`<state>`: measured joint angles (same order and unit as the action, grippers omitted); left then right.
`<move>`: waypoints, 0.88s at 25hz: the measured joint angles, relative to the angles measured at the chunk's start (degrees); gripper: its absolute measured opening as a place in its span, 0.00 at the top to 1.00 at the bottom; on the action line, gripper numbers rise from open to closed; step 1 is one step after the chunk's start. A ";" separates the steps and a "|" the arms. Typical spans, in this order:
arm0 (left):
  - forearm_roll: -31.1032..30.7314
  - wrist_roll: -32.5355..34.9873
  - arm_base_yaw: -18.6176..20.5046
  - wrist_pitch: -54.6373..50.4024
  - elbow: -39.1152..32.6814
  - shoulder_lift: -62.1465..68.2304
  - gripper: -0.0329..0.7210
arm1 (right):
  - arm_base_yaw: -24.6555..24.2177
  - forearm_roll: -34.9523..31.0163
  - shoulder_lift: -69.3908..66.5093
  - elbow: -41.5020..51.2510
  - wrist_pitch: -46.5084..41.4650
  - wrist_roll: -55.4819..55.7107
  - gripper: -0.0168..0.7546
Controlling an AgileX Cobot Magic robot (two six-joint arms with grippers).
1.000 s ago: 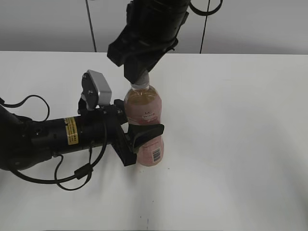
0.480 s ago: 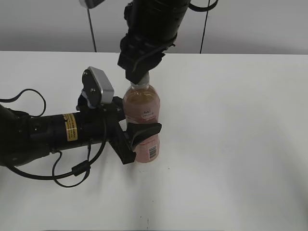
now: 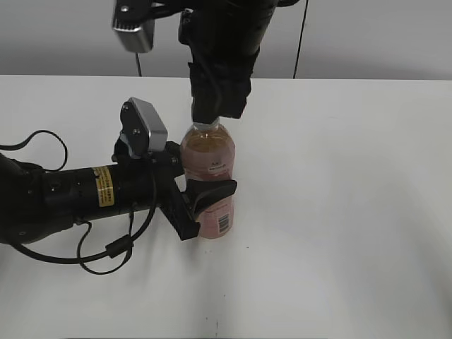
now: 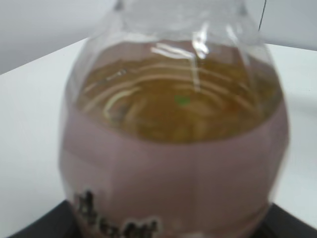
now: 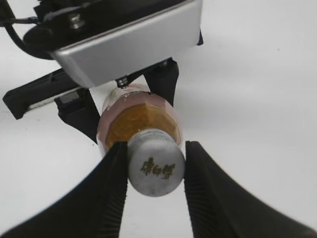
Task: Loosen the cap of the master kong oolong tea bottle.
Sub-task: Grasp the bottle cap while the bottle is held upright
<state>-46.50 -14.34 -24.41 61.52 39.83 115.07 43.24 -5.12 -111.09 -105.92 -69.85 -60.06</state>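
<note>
The master kong oolong tea bottle (image 3: 209, 161) stands upright on the white table, amber tea above a pink label with a barcode. My left gripper (image 3: 210, 200) is shut round the bottle's middle from the left. The bottle fills the left wrist view (image 4: 173, 148), and only dark jaw corners show at the bottom edge. My right gripper (image 3: 213, 113) comes down from above and hides the bottle's top in the exterior view. In the right wrist view the white cap (image 5: 156, 168) sits between the two black fingers (image 5: 111, 188), which press on its sides.
The white table (image 3: 353, 212) spreads out to the right and front of the bottle. The left arm and its cables lie across the table's left side (image 3: 63, 205). A grey wall stands behind the far edge.
The right gripper has turned about the bottle's top; its wrist camera has swung round to the upper left. The bottle and left gripper have shifted slightly left.
</note>
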 joint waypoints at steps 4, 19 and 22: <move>0.06 0.00 0.00 -0.04 0.00 0.00 0.45 | 0.00 0.18 0.00 0.00 0.05 -1.32 0.63; 0.06 -0.06 0.00 -0.04 0.00 0.00 0.45 | 0.00 -1.28 0.08 0.00 0.00 14.22 0.35; 0.06 -0.06 0.00 -0.04 0.00 0.00 0.45 | 0.00 -1.70 0.73 -0.97 -0.21 22.13 0.33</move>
<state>-46.43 -14.40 -24.41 61.48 39.83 115.07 43.24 -6.83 -110.35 -106.90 -70.07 -37.93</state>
